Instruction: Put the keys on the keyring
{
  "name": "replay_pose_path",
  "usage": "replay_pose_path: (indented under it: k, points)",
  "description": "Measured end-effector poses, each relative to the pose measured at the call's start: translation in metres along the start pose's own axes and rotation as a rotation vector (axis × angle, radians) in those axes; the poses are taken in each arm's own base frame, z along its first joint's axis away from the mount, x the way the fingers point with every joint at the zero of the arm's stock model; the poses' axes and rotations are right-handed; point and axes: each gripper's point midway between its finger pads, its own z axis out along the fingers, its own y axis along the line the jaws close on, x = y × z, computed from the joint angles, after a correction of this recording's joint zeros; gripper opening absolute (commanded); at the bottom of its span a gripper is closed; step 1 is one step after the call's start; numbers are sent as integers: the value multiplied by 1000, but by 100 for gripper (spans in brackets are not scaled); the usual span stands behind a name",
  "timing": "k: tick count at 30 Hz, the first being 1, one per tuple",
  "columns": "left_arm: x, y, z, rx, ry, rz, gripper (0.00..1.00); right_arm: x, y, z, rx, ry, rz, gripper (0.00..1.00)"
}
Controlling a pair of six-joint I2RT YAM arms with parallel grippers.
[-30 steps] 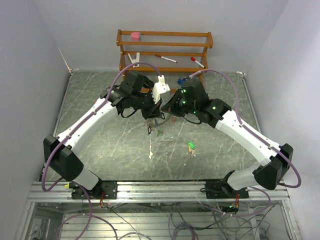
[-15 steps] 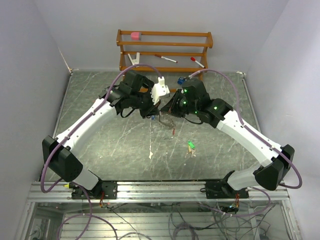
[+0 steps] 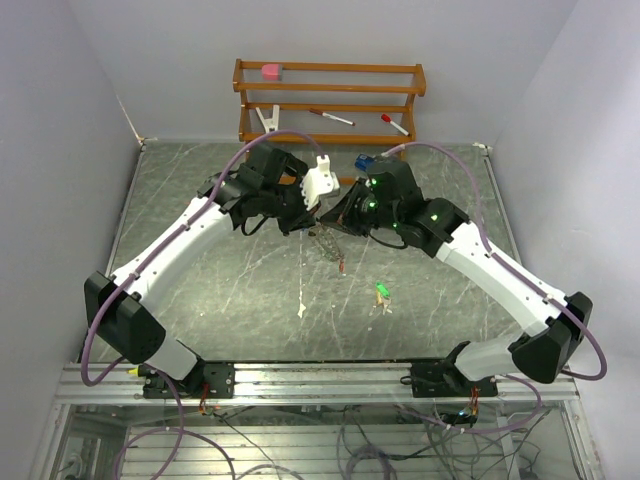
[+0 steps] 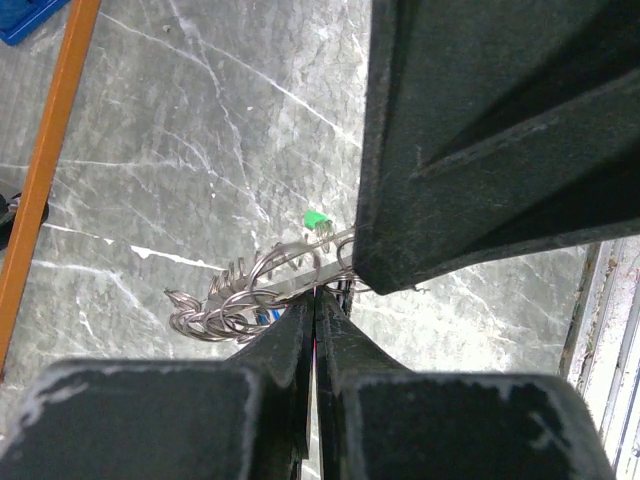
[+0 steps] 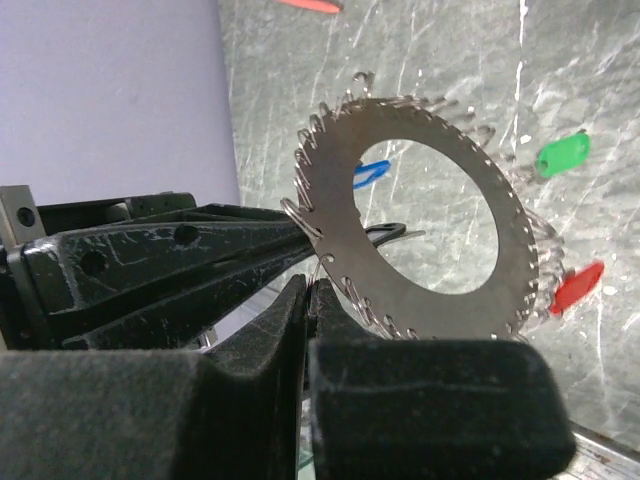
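Flat silver toothed metal keyring [image 5: 420, 305] raised over grey marbled desk [image 3: 240, 300]; left end effector [image 4: 315, 295] and right end effector [image 5: 307, 285] both pinch its rim, probably steadying it for threading; green-tagged silver key [image 3: 381, 291] lies loose on desk, well apart.

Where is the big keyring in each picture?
Top external: keyring just above the picture's centre.
Left wrist: keyring edge-on, lower middle.
Right wrist: keyring a big flat hoop, centre-right.
Shared landmark: green key tag, in all three views.
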Motion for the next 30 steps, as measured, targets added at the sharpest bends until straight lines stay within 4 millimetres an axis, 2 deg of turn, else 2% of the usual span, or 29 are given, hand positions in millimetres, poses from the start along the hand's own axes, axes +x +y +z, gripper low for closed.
replay_pose_path:
  k: [5, 13, 18, 22, 30]
  points:
    - [-7, 2, -6, -13, -9, 7, 10, 4, -6, 2, -1, 7, 93, 0]
    - [-35, 3, -31, -55, -78, 58, 12, 15, -30, 13, 14, 39, 306, 0]
    - [-43, -1, -45, -72, -114, 108, 13, 4, -22, 10, -25, 19, 411, 0]
    - [-41, -8, -49, -70, -139, 139, 13, -4, -15, 4, -91, 0, 493, 0]
    - [-27, -12, -34, -45, -145, 143, 15, -6, -8, 8, -160, 13, 634, 0]
